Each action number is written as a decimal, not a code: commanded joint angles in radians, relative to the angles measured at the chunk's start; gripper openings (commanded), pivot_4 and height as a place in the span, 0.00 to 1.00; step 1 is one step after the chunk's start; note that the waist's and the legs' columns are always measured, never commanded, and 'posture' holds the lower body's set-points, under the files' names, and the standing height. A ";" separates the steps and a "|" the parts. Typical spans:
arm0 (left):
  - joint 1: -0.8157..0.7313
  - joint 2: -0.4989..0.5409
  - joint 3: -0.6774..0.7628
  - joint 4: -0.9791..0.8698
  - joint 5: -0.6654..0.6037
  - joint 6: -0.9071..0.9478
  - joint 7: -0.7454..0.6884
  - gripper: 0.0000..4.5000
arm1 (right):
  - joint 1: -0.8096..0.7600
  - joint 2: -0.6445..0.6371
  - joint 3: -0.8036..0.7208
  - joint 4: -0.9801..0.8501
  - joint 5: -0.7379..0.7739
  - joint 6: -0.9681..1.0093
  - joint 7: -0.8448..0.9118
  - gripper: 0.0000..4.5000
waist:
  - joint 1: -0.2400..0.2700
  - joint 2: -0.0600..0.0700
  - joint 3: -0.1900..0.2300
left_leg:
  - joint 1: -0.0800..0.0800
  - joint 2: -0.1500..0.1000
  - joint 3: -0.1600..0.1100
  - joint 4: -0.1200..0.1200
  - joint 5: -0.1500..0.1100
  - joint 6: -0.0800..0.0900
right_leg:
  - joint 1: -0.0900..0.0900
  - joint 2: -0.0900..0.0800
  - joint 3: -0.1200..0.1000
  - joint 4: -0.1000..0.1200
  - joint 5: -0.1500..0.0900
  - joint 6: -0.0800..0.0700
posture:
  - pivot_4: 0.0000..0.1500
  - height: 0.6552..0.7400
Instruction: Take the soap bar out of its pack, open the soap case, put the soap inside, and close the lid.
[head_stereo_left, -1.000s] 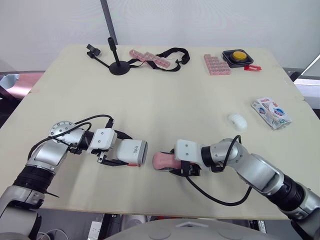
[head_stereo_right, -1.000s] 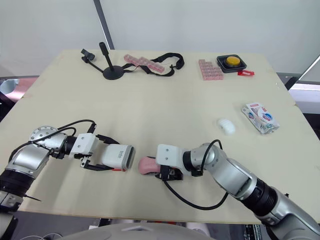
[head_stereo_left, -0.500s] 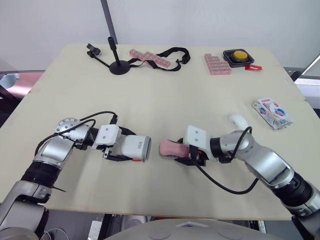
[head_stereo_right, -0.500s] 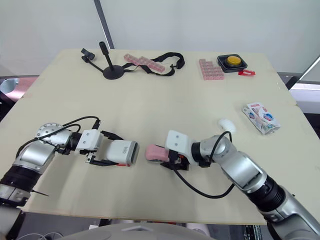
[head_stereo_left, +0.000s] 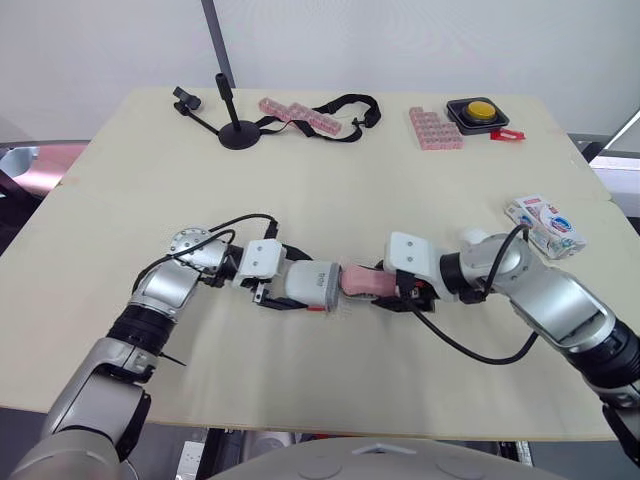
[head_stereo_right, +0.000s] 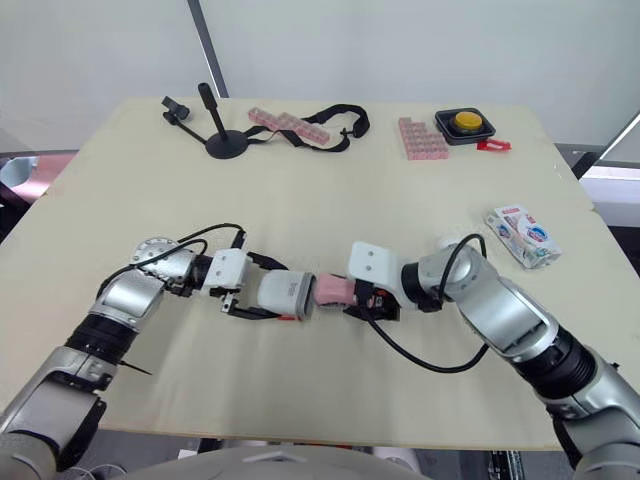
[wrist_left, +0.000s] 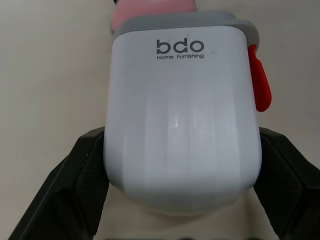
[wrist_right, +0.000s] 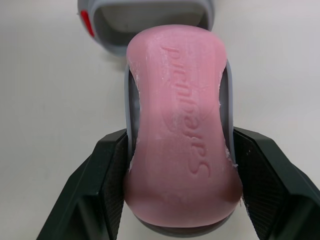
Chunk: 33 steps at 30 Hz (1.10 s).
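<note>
A: Wide pale beige table (head_stereo_left: 330, 190), matte top, evenly lit, soft shadows only.
B: Behind it, a plain white wall (head_stereo_left: 430, 40), with one grey pole (head_stereo_left: 212, 35) rising past the far edge. Dark floor (head_stereo_left: 18, 215) at left.

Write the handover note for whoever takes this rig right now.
Left gripper: fingers shut on the white soap case, held sideways with its open mouth facing the soap.
Right gripper: fingers shut on the pink soap bar and the grey tray under it. The bar's end is at the case mouth.
Soap pack: lying on the right side of the table, away from both arms.
Done: soap is out of its pack and the case is open.
Left: most of the bar is outside the case. Slide it fully in, then close the case.
</note>
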 joint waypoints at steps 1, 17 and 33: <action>-0.033 -0.015 -0.002 -0.009 0.010 0.019 0.022 0.77 | -0.032 -0.005 0.003 -0.026 -0.001 0.022 0.004 0.58 | 0.002 0.000 0.000 | 0.000 0.000 0.000 0.000 0.000 0.000 | 0.000 0.000 0.000 0.000 0.000 0.000 | 1.00 1.00; -0.052 -0.077 -0.022 -0.067 0.019 0.125 0.084 0.77 | -0.116 0.025 0.063 -0.013 0.005 0.082 0.015 0.58 | 0.004 0.000 0.000 | 0.000 0.000 0.000 0.000 0.000 0.000 | 0.000 0.000 0.000 0.000 0.000 0.000 | 1.00 1.00; -0.038 -0.110 -0.046 -0.086 0.035 0.161 0.128 0.77 | -0.147 0.030 0.052 -0.049 0.024 0.144 0.001 0.99 | 0.005 0.000 0.000 | 0.000 0.000 0.000 0.000 0.000 0.000 | 0.000 0.000 0.000 0.000 0.000 0.000 | 1.00 1.00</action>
